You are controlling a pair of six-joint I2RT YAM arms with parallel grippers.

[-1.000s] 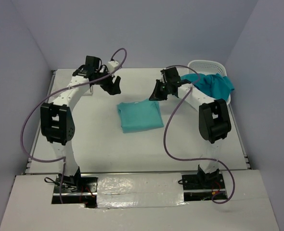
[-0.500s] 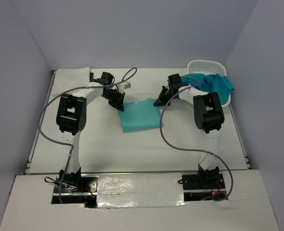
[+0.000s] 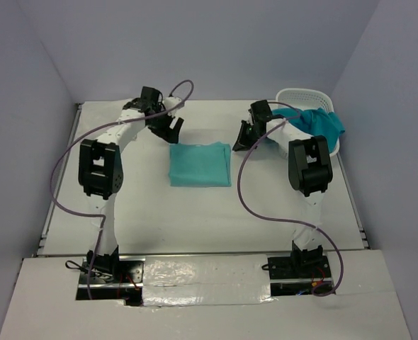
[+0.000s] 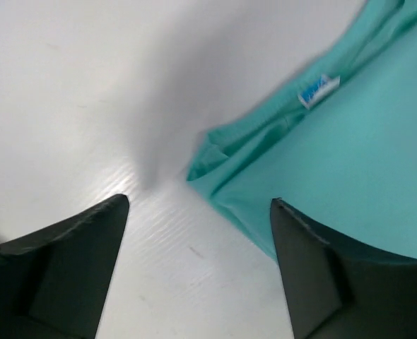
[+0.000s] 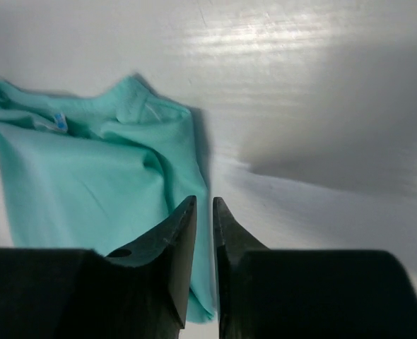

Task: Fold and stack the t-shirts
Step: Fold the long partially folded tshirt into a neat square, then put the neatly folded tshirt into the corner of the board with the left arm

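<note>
White tabletop (image 3: 124, 205) inside pale walls is my whole working area. A folded mint tee (image 3: 200, 164) lies flat at its centre, the longer side running left to right. Both wrist views show the collar and its small label (image 4: 319, 88) along the far edge.

My left gripper (image 3: 170, 131) hangs just past the far-left corner of that tee. Its fingers are spread wide with nothing between them, and the corner sits in the gap ahead of them in the left wrist view. My right gripper (image 3: 239, 140) is just beside the far-right corner. Its fingers are drawn together to a thin slit and hold nothing. So the tee lies toward me from both tools, each about equally close to its own corner.

Further out, a teal tee (image 3: 321, 125) spills over the rim of the lattice basket (image 3: 304, 93) at the far right. The right arm is plainly the nearer one to it.

I judge the mint tee not done yet and the teal one next after it. It is bunched, so I'd drag it leftward. Bare surface on the near side gives spreading room, but the table's right edge is close to the basket.
</note>
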